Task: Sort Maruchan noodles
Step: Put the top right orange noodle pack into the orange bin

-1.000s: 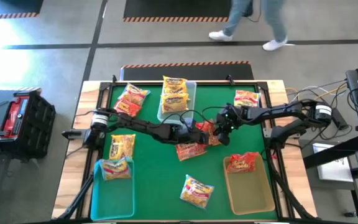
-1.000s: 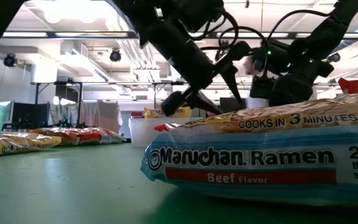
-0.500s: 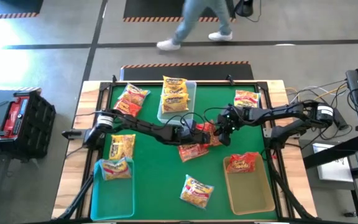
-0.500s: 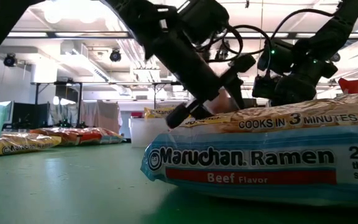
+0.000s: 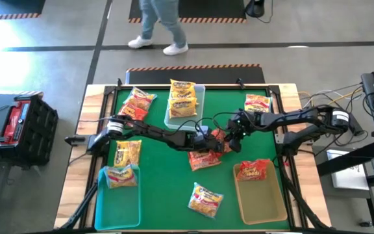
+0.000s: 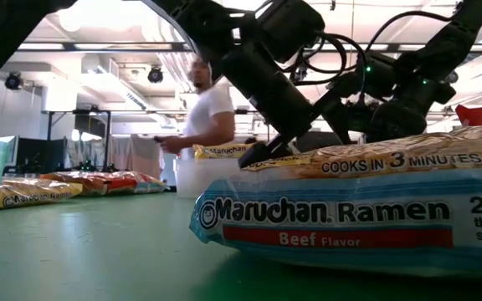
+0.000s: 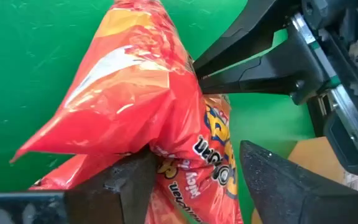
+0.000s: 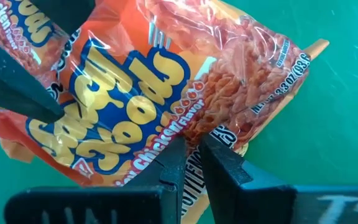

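A red Maruchan packet (image 5: 218,136) sits raised at the table's middle, between my two grippers. My right gripper (image 5: 230,138) reaches in from the table's right and is shut on it (image 8: 194,158). My left gripper (image 5: 211,144) comes from the left and is open (image 7: 194,180), one finger on each side of that packet (image 7: 166,106). A second red packet (image 5: 203,158) lies flat just below them. Other packets lie around the mat: yellow (image 5: 127,153), red (image 5: 137,104), yellow and pale-blue (image 5: 205,198), the last filling the low view (image 6: 341,221). My right gripper pinches the red packet's crinkled edge (image 8: 188,127) between its two shut fingers, coming steeply down from the table's right. The packet stands tilted up off the mat. My left gripper's finger (image 7: 132,180) lies against the packet's side (image 7: 160,146); the other finger stands just beside it.
A clear bin (image 5: 198,107) at the far middle holds yellow packets, a teal bin (image 5: 112,198) at the near left holds one, and a tan bin (image 5: 265,198) at the near right holds a red one. Another packet (image 5: 257,102) lies far right. A person (image 6: 207,117) walks beyond the table.
My left gripper has moved a little toward the table's right and near edge and has come down around the red packet. My right gripper has stayed where it was, shut on the packet. A person has walked across behind the table.
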Controlling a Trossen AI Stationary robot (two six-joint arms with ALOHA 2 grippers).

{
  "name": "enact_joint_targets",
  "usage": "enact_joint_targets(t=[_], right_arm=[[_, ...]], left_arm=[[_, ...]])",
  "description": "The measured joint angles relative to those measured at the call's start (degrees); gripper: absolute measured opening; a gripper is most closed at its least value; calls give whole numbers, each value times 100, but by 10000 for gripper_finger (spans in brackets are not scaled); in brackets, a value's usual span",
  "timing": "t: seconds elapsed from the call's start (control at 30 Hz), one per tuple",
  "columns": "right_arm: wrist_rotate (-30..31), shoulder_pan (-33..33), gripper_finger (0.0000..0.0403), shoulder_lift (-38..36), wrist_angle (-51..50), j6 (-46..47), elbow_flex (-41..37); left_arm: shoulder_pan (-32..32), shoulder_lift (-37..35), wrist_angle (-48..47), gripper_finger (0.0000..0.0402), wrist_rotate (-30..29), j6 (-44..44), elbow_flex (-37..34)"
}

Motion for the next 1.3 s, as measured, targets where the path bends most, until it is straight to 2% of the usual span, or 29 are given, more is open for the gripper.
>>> enact_joint_targets(t=[0.23, 0.57, 0.83, 1.3], right_arm=[[-55, 4, 44, 0, 26, 4, 10], [-57, 7, 44, 0, 30, -28, 14], [-115, 6, 44, 0, 349, 206, 12], [-159, 202, 44, 4, 609, 304, 7]], left_arm=[[-22, -31, -316, 250, -20, -279, 7], [-85, -211, -1045, 254, -75, -400, 2], [-30, -106, -622, 254, -127, -194, -4], [-26, -102, -705, 254, -530, -245, -81]])
